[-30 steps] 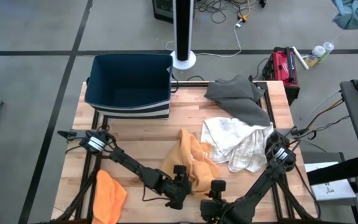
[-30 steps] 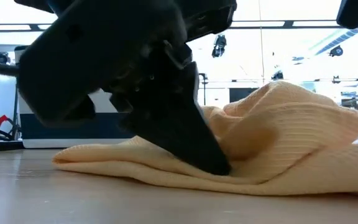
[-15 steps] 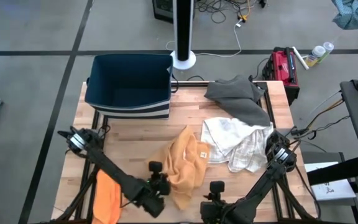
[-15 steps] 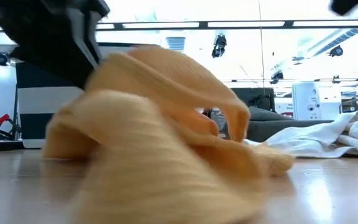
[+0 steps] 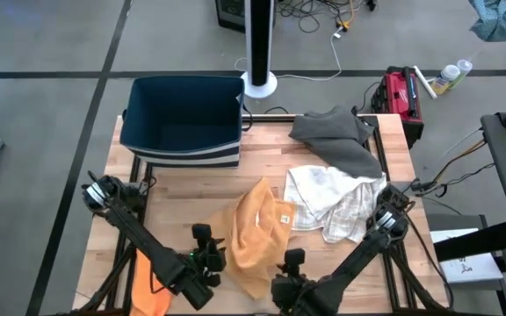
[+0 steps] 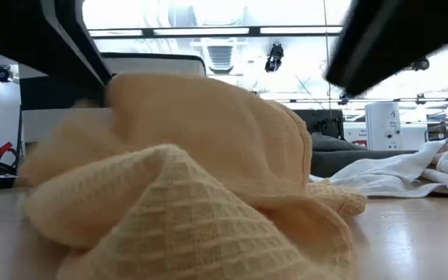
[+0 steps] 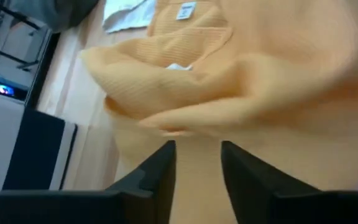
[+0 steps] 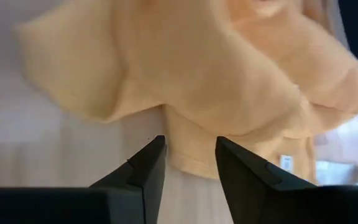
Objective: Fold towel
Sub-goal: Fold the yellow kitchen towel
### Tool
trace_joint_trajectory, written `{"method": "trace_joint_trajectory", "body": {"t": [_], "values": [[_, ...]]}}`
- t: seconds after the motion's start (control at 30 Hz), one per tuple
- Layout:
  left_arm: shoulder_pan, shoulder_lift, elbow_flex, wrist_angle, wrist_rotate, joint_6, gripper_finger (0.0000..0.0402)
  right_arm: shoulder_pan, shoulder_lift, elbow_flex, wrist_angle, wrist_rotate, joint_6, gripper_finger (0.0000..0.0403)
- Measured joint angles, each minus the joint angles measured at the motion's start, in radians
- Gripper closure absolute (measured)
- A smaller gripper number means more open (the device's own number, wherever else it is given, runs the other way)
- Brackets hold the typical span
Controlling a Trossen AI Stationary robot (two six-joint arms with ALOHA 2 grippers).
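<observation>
towel (image 5: 255, 237): soft, limp, bunched | to be gripped at near-edge corners | L (image 7: 196, 163) + R (image 8: 188, 163) fingers apart, nothing held

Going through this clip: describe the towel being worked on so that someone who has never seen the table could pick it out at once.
Start at the wooden table with the dark blue bin at its far left. The orange towel lies crumpled at the near middle edge, between the left gripper and the right gripper. Unlike the white cloth and grey cloth beyond it, it is waffle-textured with a small white tag.
</observation>
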Motion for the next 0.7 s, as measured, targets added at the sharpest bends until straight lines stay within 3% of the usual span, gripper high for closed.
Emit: {"method": "trace_joint_trajectory", "body": {"t": [0.13,0.2,0.37,0.43,0.53,0.7], "values": [[-0.032,-0.022,-0.056,0.048,-0.011,-0.077,0.0229,0.002,-0.044,0.0,-0.077,0.103,0.004,0.0247],[-0.039,-0.028,-0.092,0.189,-0.014,-0.074,0.0213,0.003,-0.061,0.003,-0.148,0.139,0.038,0.0244],[-0.036,-0.019,-0.201,0.817,0.053,0.282,0.0191,-0.051,-0.066,-0.023,-0.271,0.162,0.164,0.0245],[-0.033,-0.011,-0.235,0.958,0.065,0.384,0.0189,-0.081,-0.066,-0.054,-0.262,0.149,0.171,0.0249],[-0.025,-0.009,-0.266,1.003,0.056,0.409,0.0189,-0.117,-0.066,-0.118,-0.209,0.112,0.16,0.0255],[-0.011,-0.01,-0.296,0.978,0.055,0.356,0.0189,-0.153,-0.065,-0.159,0.092,-0.034,0.003,0.0258]]}}
